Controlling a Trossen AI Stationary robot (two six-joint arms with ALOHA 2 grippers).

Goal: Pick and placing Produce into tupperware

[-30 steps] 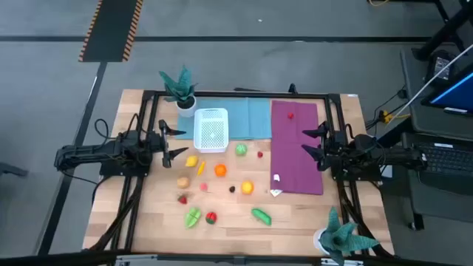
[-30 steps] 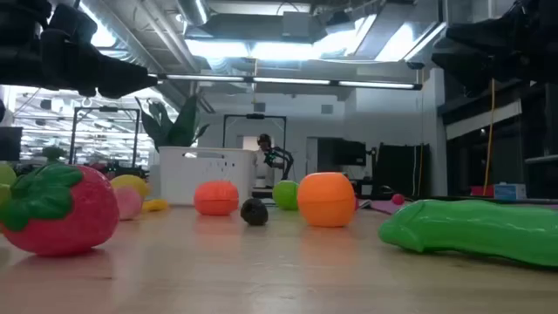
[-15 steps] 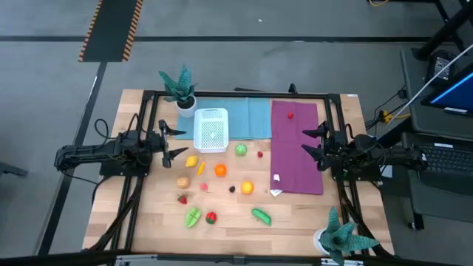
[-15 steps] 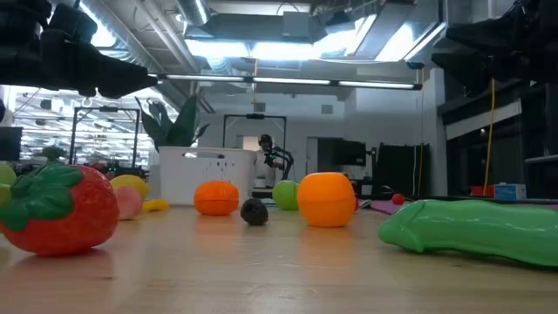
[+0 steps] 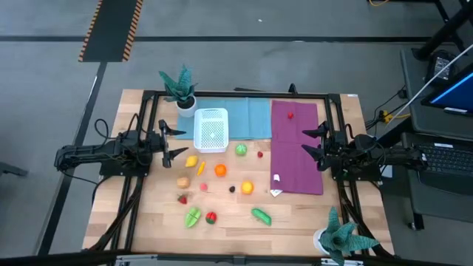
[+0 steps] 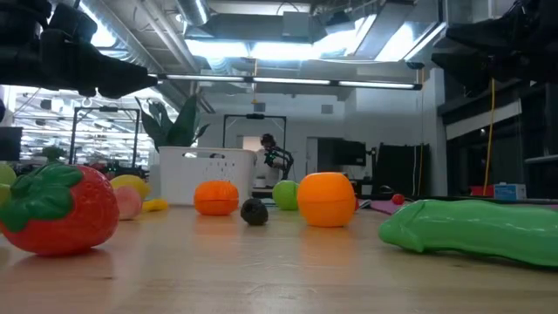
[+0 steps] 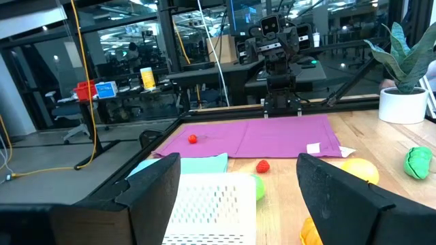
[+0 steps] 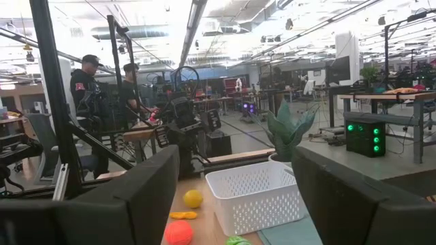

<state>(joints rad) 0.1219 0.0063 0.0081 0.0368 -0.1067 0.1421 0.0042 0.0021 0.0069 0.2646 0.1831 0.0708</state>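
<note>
— Where are you in the job?

— At the start, I judge. My left gripper (image 5: 171, 142) hangs wide and empty just beside the tupperware (image 5: 211, 130); my right gripper (image 5: 309, 143) waits, wide too, over the purple cloth (image 5: 295, 162).

— And the produce (image 5: 220, 170)?

— Scattered on the table (image 5: 148, 222), none binned. Next I reach left for the yellow piece (image 5: 191, 161).

I find no legible text, label, brand, number or sign in any of my views. A small white tag (image 5: 276, 179) lies on the purple cloth (image 5: 295, 159), but whatever it may carry is too small for me to read.
</note>
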